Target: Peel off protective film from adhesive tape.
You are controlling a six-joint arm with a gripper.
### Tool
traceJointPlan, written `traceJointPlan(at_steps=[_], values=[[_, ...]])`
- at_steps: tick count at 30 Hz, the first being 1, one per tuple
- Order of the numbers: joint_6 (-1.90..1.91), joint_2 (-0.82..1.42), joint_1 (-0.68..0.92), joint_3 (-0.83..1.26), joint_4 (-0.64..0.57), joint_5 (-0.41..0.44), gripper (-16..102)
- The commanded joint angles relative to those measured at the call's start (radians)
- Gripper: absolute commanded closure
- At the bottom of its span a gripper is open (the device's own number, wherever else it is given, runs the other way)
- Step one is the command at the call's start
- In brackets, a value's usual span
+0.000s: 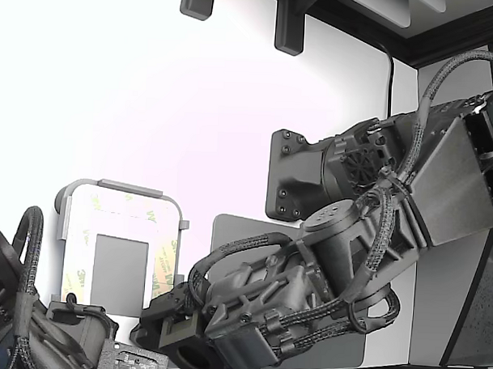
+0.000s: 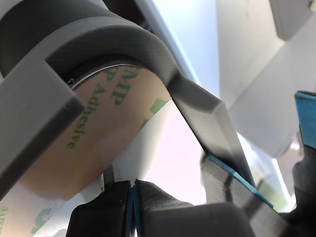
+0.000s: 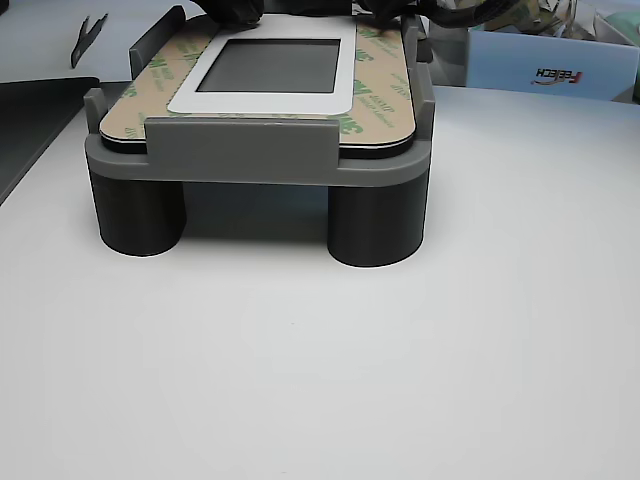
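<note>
The protective film (image 1: 168,263), a tan-cream liner with green logos, lies flat as a border around a plain gray rectangle (image 1: 120,265) on a gray raised fixture (image 1: 121,186). It also shows in the other view (image 3: 375,90) and covers the left part of the wrist view (image 2: 98,123). The adhesive tape is hidden under the liner. My gripper (image 1: 171,315) sits at the fixture's corner nearest the arm. In the wrist view its dark fingers (image 2: 132,190) are closed together right at the film's edge, with teal-blue pads meeting in the seam.
A second arm (image 1: 31,323) reaches in at the exterior view's lower left. A gray piece with a blue pad (image 2: 232,182) stands close beside my fingers. A large gray mat (image 1: 233,233) lies under my arm. A box (image 3: 545,65) stands behind the fixture (image 3: 240,150).
</note>
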Motion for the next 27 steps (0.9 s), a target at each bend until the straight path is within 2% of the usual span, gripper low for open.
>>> traceJointPlan(at_steps=[1, 27], values=[[0.002, 0.018, -0.005, -0.032, -0.003, -0.003, 94], [0.015, -0.021, -0.008, -0.124, 0.083, 0.0, 93]])
